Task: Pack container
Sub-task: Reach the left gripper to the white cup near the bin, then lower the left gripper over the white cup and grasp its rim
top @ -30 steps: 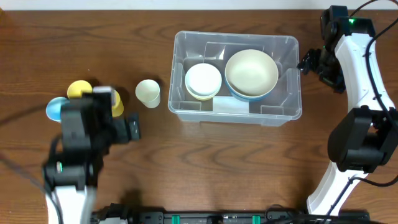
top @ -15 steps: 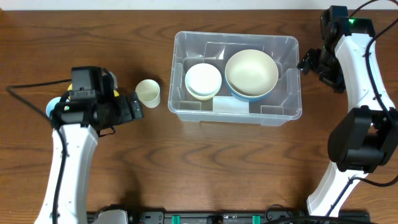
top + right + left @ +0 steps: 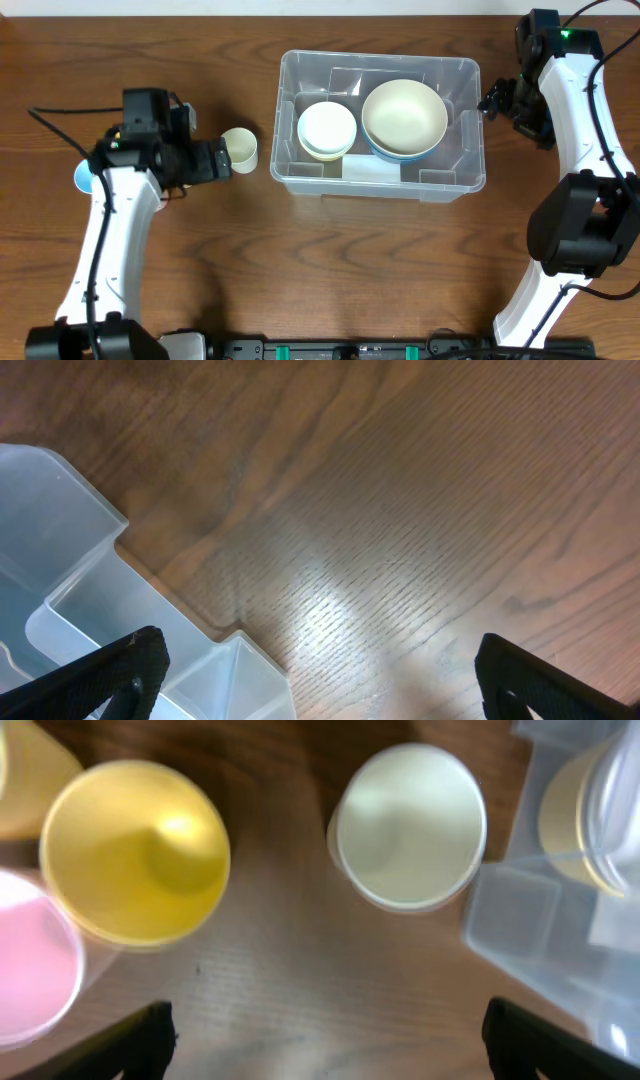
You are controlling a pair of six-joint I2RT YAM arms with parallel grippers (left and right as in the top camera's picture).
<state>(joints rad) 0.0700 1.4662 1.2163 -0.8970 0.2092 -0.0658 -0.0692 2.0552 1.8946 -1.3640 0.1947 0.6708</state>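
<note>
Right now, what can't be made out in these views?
Overhead: the left arm covers the yellow cup and pink cup.
Left wrist: blurred; the left edge cuts off the pink cup.
Right wrist: only a corner of the container shows; its contents fall outside the frame.
Overhead: how many bowls sit under the white bowl, too small to tell.

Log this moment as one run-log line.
left end effector open, near cream cup | right end effector open, beside container | container holds large bowl, small bowl
</note>
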